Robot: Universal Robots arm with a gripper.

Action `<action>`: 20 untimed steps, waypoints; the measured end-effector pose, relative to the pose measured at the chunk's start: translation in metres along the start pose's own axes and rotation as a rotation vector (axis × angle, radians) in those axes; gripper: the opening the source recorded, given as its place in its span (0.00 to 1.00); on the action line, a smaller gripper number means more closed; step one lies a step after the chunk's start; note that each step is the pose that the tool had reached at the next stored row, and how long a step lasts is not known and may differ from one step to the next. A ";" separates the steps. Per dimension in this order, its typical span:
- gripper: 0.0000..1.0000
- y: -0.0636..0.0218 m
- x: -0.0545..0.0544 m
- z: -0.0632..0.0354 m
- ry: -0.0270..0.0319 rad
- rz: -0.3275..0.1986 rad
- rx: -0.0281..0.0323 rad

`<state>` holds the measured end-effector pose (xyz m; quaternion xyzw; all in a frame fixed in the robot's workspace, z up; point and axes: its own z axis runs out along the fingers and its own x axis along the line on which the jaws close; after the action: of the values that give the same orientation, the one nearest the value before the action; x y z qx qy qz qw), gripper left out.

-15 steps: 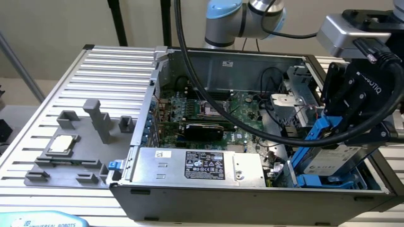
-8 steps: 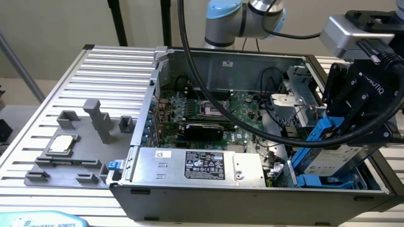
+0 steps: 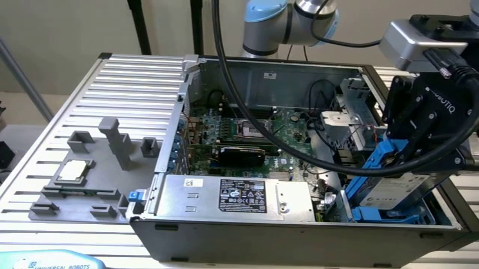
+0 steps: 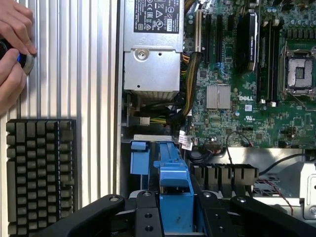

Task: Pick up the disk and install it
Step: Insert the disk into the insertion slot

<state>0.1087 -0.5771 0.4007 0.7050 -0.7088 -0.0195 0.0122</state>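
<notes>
Holding: we log the end effector clenched on the disk, its black fingers pressed on the blue carrier frame from either side.
Disk position: raised and tilted at the corner of the computer case nearest the exterior view's right, label side facing the camera. Its lower end sits at the blue bay; we cannot tell whether it is seated.
Wrist view: the end effector straddles the blue frame of the disk, with the case interior beyond it.
Case contents: grey power-supply box along the near wall, just beside the bay; green motherboard behind it, with the CPU socket open.
Bench: the slatted aluminium bench carries the case. Towards the exterior view's left, a grey fixture stands on it, well apart from the disk.
CPU chip: a small square silver CPU chip rests on that fixture.
Person: two hands are over the bench slats outside the case wall, fingers around a small round object we cannot identify.
</notes>
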 end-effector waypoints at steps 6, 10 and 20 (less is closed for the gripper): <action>0.33 -0.0002 0.000 0.0032 0.0000 0.000 -0.0016; 0.33 -0.0003 0.001 0.0070 -0.0001 0.000 -0.0035; 0.33 -0.0008 0.002 0.0167 0.0000 0.000 -0.0080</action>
<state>0.1087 -0.5785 0.3840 0.7050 -0.7087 -0.0223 0.0150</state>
